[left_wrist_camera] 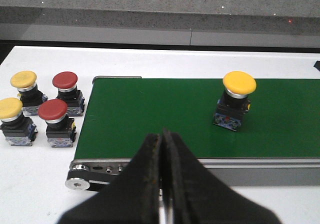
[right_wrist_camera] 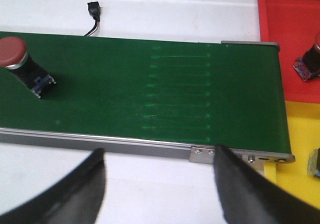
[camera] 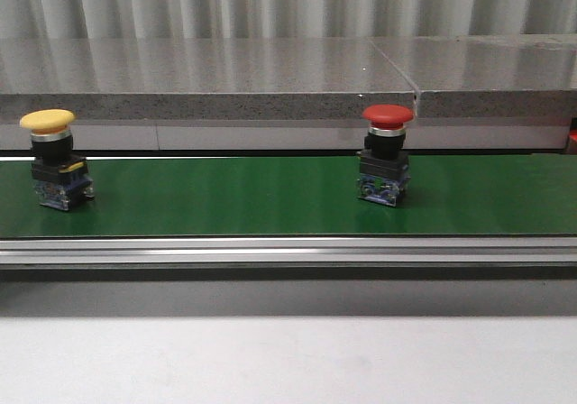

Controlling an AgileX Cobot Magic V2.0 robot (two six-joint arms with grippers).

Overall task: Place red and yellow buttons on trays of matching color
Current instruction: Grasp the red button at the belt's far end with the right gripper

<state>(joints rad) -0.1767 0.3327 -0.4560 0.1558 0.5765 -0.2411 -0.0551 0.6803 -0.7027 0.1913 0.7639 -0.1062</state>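
A yellow button (camera: 52,157) stands upright at the left of the green belt (camera: 225,197), and a red button (camera: 385,154) stands right of the middle. In the left wrist view the yellow button (left_wrist_camera: 235,99) is on the belt, ahead of my left gripper (left_wrist_camera: 163,134), which is shut on nothing over the belt's near rail. My right gripper (right_wrist_camera: 159,156) is open and empty above the white table, short of the belt. The red button (right_wrist_camera: 20,64) is far off to its side. A red tray (right_wrist_camera: 290,39) and a yellow tray (right_wrist_camera: 302,149) lie past the belt's end.
Beside the belt's left end stand two yellow spare buttons (left_wrist_camera: 24,86) and two red ones (left_wrist_camera: 66,87) on the white table. A button (right_wrist_camera: 311,59) sits in the red tray and another (right_wrist_camera: 315,163) at the yellow tray's edge. A black cable (right_wrist_camera: 93,14) lies behind the belt.
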